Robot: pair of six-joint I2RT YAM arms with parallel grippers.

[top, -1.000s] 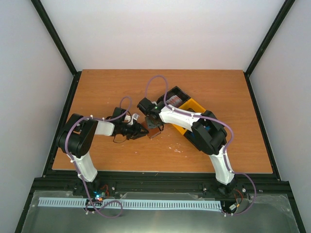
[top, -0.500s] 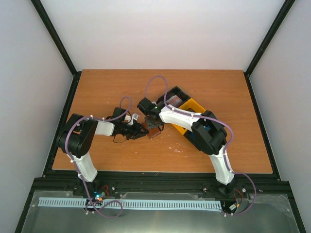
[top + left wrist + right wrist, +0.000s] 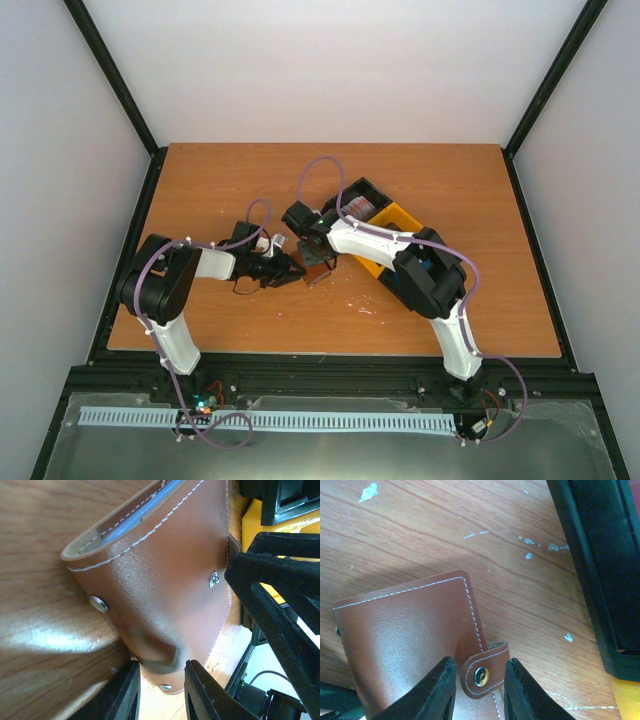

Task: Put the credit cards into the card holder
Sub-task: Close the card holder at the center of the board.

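The card holder [image 3: 318,272] sits midway across the table [image 3: 450,190], near the black bin [image 3: 600,555]. The left gripper [image 3: 161,692] pinches one edge of it. The right gripper [image 3: 476,695] stands slightly parted, loosely straddling the snap tab [image 3: 482,672].

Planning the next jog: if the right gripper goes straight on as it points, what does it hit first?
The snap tab of the brown leather card holder, sitting between the right gripper's jaws; wooden table behind it, depth unclear.

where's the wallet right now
In the top view the wallet sits near the middle of the table, between the left hand and the right hand, with the yellow bin just to its right. The left hand pinches one edge.
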